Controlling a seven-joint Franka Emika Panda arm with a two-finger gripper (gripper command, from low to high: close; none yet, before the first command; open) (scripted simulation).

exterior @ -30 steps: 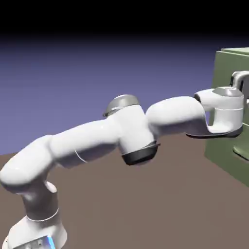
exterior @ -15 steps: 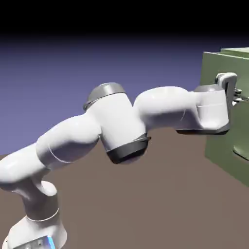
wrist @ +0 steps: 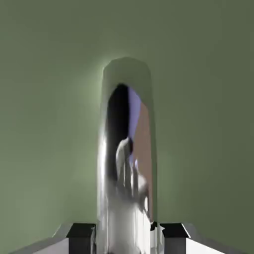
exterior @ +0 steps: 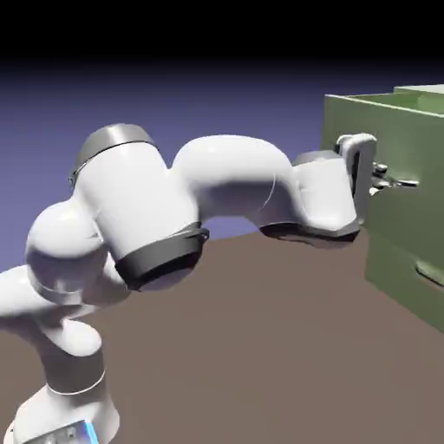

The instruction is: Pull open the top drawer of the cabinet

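Note:
At the exterior view's right stands the sage-green cabinet (exterior: 406, 282). Its top drawer (exterior: 345, 117) juts out toward the arm, well proud of the front below. My gripper (exterior: 392, 180) is shut on the drawer's small grey handle (exterior: 405, 183). In the hand view the shiny grey handle (wrist: 126, 149) runs up the middle, with my gripper (wrist: 128, 233) shut on it and a dark fingertip (wrist: 82, 233) on each side. The flat green drawer front (wrist: 44, 99) fills the rest of that view.
The lower drawer's handle (exterior: 429, 276) shows at the right edge, with its front flush in the cabinet. The white arm (exterior: 225, 186) arches from the lower left over the brown table (exterior: 260, 347), elbow folded high.
The hand has drawn back to the exterior view's left, and the top drawer has slid out with it. The elbow has folded back and risen.

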